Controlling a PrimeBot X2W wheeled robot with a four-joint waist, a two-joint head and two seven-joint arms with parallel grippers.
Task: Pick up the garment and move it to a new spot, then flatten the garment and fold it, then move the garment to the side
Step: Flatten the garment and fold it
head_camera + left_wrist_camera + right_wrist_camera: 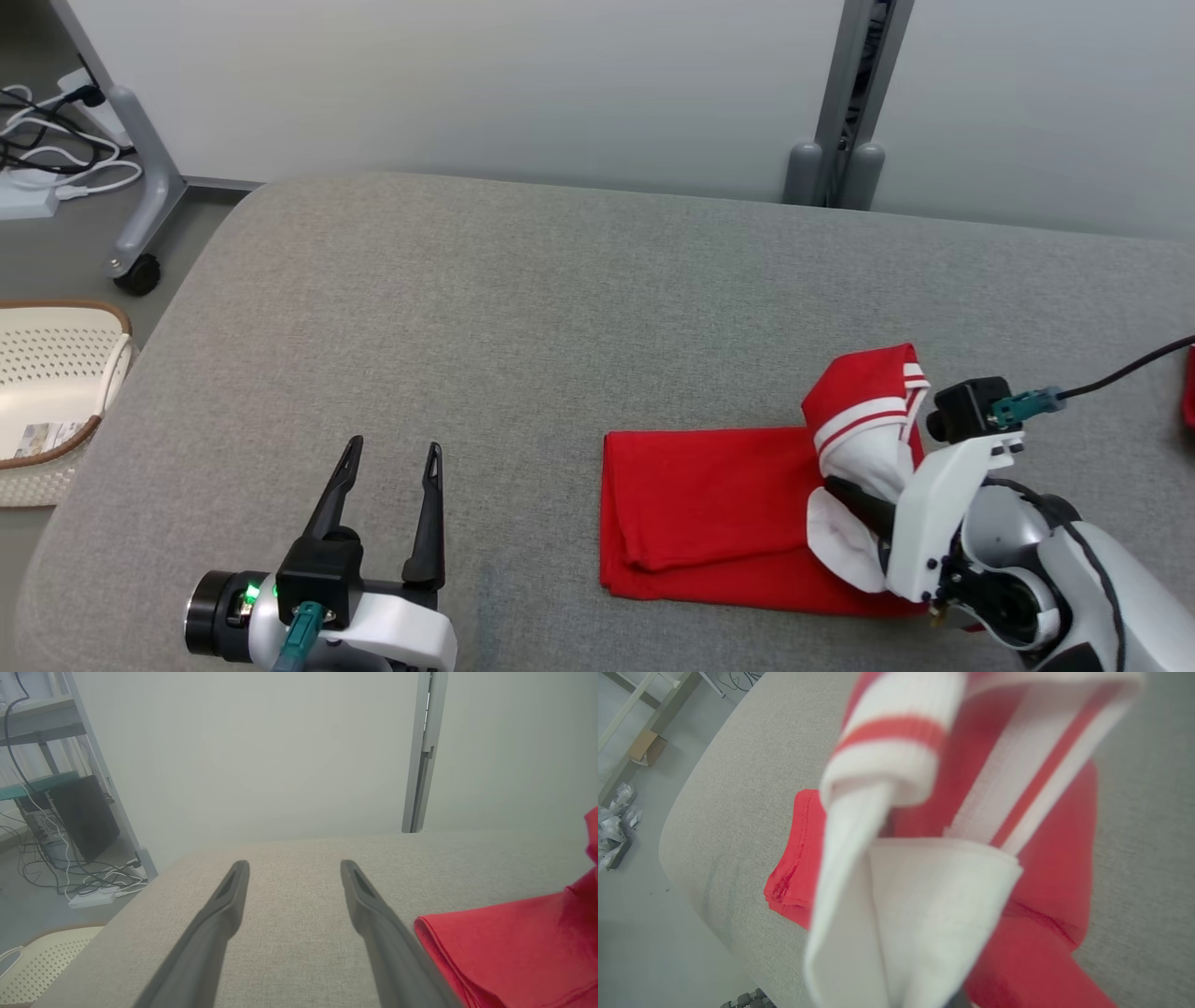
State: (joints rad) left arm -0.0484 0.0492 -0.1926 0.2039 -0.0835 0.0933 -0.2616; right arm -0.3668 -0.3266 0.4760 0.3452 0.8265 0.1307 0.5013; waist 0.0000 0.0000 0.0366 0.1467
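Jaws on the L arm stand wide apart w/ nothing between them. Jaws on the R arm are pinched together on the garment's white striped trim (pixel 864 420).

The left gripper (pixel 392 451) hangs low at approx. 7 o'clock of the grey padded table (pixel 467 308), fingers pointing to 12. It's prob. parked clear so it won't snag cloth while the other arm works.

The right gripper (pixel 854 499) comes in from 4 o'clock, fingers aimed toward 10. It has the trim end lifted and curled over the flat part. Could be a fold being carried over, or a grab to slide the piece aside; can't tell which.

The garment (pixel 700 504) is red, mostly a flat folded rectangle, at 4–5 o'clock of the table near the front edge. Rel. to the left gripper it sits at 3 o'clock, apart, no contact. In the left wrist view its folded edge shows at 4 o'clock. In the right wrist view the raised trim hangs close to the lens, red body on the table beneath.
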